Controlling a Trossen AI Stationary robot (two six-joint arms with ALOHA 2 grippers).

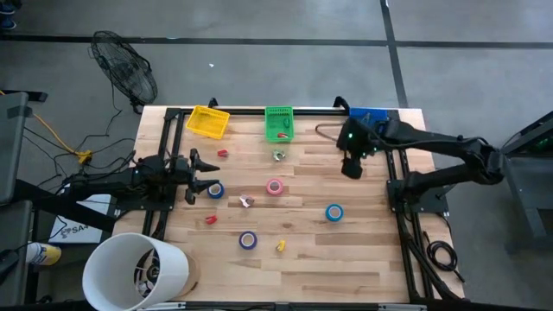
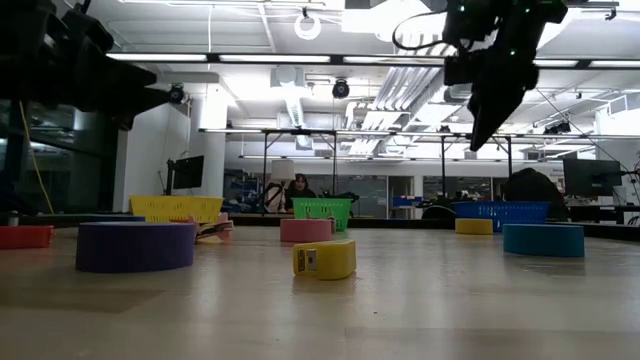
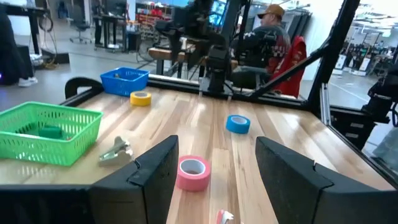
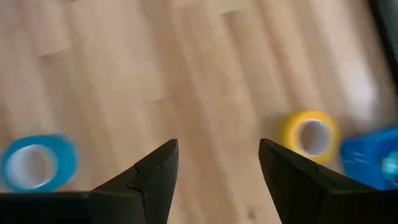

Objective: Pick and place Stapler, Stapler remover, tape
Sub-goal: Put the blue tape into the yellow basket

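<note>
Several tape rolls sit loose mid-tabletop, none binned yet. Left gripper hovers by the left edge, fingers spread, empty; right gripper hangs above the far right corner, fingers spread, probably scouting a roll.

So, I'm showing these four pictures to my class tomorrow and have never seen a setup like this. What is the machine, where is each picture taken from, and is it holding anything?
It is a robot with two dark arms at a wooden table. One picture looks straight down, one looks level across the tabletop, and two come from cameras on the arms' wrists. The left claw hovers by a blue tape roll. The right claw hangs in the air near the blue basket. Both are open and empty. Also on the table: pink, blue and purple tape rolls, a yellow basket and a green basket.
</note>
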